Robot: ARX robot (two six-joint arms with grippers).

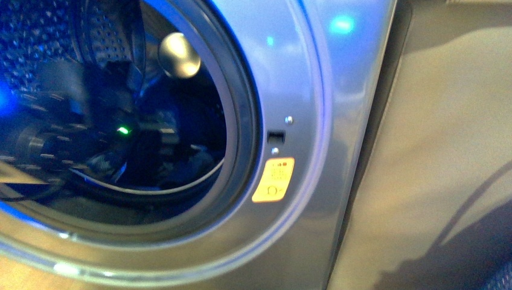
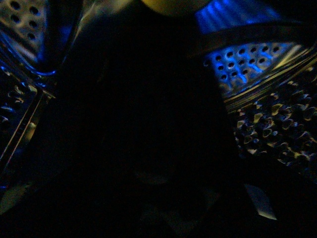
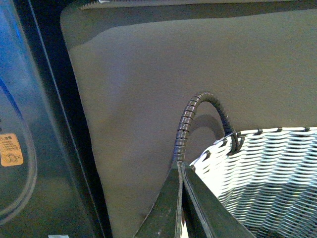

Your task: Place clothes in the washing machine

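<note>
The left arm (image 1: pixel 66 133) reaches inside the washing machine (image 1: pixel 290 90) drum; its pincer's state cannot be told. Right pincer (image 3: pixel 181 198), jaws pressed together and empty, hangs beside a white woven basket (image 3: pixel 267 168).

a white woven basket (image 3: pixel 270 173) with a dark wrapped handle (image 3: pixel 200 116) sits at four o'clock in the right wrist view, against grey-brown flat-sided furniture (image 3: pixel 198 59).

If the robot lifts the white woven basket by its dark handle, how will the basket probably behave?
The basket looks woven from thin white strips, so it is probably light and may flex a little. Its arched handle is attached at the rim, so the basket might swing or tilt when lifted there. The ribbed wrapping on the handle should give the right gripper fair grip.
</note>
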